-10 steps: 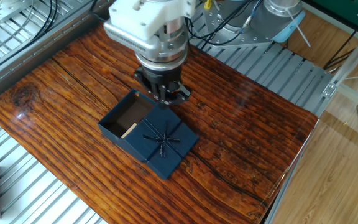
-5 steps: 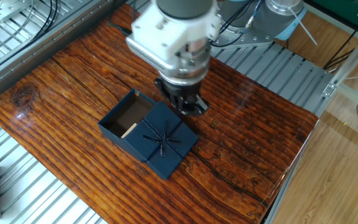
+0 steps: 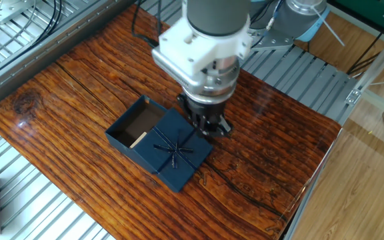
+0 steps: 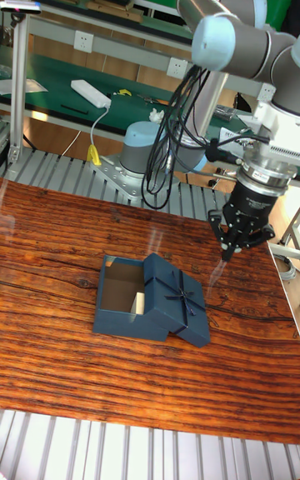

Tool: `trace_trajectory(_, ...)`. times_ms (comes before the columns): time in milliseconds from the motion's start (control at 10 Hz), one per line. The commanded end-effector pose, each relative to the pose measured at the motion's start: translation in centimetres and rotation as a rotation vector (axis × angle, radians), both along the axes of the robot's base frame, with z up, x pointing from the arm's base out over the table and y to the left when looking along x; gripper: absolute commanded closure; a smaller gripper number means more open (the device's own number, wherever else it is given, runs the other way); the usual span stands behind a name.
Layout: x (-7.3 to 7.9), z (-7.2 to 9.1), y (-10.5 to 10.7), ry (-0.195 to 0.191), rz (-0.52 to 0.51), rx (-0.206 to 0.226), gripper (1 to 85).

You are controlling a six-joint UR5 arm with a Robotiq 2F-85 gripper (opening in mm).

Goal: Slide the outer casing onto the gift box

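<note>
Beside the empty, closed claw (image 4: 242, 244), outer casing (image 4: 177, 298) half over gift box (image 4: 125, 297).

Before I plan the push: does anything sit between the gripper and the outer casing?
Nothing visible does. The gripper hovers beside the outer casing, with only bare table between them. The casing already partly covers the gift box.
</note>
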State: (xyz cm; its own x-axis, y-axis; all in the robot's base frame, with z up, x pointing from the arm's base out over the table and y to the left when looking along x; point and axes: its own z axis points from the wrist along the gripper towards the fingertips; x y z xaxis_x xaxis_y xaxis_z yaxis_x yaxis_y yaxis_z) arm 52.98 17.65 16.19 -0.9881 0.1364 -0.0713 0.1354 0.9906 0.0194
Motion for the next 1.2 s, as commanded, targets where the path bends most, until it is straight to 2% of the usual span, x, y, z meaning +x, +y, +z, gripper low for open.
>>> trace_trajectory(0,1.5,-0.9,1.2,-0.064,-0.041,0.022,84.7)
trace_trajectory(100,1.2,-0.9,0.8,-0.053,-0.037,0.004,84.7)
trace_trajectory(200,0.4,-1.0,0.5,-0.021,-0.040,-0.007,84.7)
trace_trajectory(300,-1.0,-1.1,0.6,0.033,-0.054,-0.004,84.7)
trace_trajectory(400,-1.2,-1.1,0.0,0.038,-0.058,-0.025,84.7)
trace_trajectory(700,-0.8,-1.0,-0.8,0.022,-0.013,-0.058,84.7)
trace_trajectory(800,-0.6,-1.1,-0.3,0.016,-0.005,-0.042,84.7)
trace_trajectory(900,0.2,0.2,1.0,-0.019,-0.017,0.001,84.7)
trace_trajectory(1000,0.7,-0.2,2.3,-0.028,-0.036,0.034,84.7)
trace_trajectory(1100,1.0,-1.8,2.8,-0.028,-0.047,0.025,84.7)
